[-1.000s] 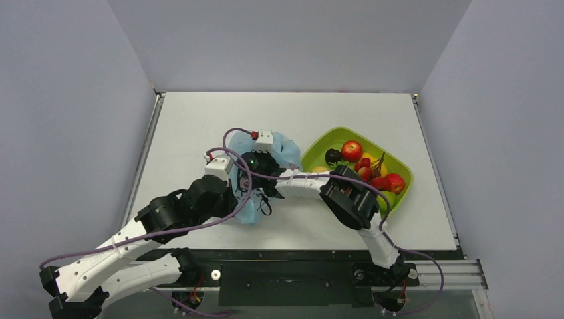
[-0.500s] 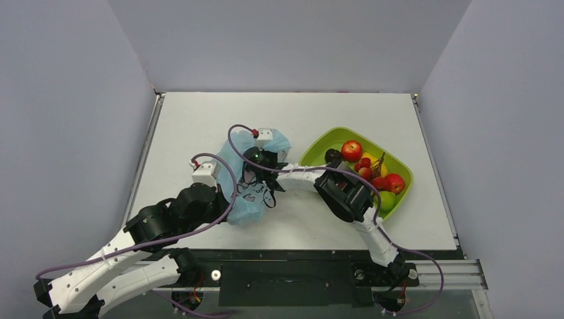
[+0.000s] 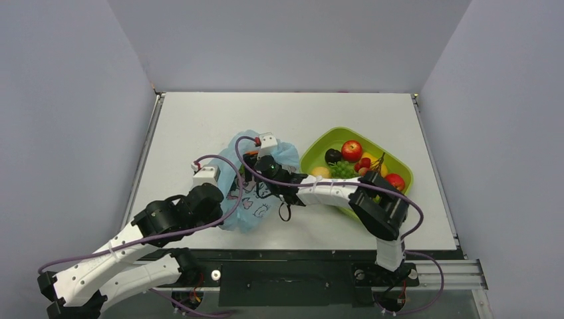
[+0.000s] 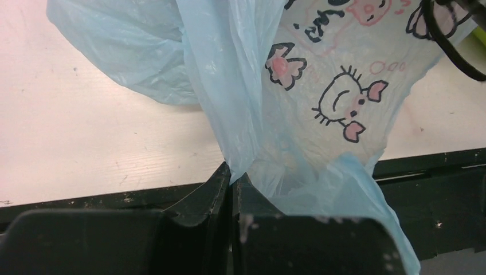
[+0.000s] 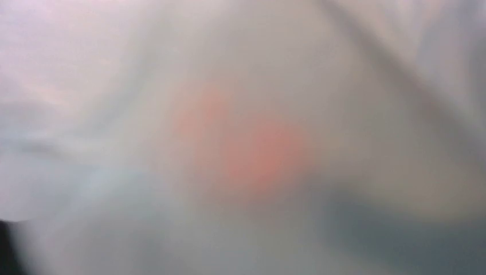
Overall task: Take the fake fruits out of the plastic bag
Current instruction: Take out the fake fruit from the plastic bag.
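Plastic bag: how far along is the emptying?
Done: several fruits, such as the red apple, lie in the green tray. In hand: the left hand pinches a fold of the plastic bag while the right hand reaches into it. Left: unclear; the right wrist view is a reddish blur.

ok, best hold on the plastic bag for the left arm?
The bunched fold at the near edge of the plastic bag, approached from the robot's side. Film there gathers into a thin ridge; the left gripper is shut on it.
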`<control>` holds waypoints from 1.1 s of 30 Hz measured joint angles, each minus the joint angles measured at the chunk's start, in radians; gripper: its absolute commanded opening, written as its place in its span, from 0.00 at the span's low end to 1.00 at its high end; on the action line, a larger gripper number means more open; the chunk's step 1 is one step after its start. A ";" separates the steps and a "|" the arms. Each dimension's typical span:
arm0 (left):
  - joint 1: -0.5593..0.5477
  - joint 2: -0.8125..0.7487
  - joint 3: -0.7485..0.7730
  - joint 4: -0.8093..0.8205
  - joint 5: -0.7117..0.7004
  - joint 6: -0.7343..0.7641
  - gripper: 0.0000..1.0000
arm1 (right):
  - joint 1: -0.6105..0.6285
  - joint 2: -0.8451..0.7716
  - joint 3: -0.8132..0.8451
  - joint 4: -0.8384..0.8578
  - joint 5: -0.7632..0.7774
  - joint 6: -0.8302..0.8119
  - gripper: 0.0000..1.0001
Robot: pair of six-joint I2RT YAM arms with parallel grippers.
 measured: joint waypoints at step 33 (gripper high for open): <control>0.000 -0.092 0.000 -0.011 -0.060 -0.019 0.00 | 0.127 -0.719 -0.252 -0.382 -0.372 0.043 0.00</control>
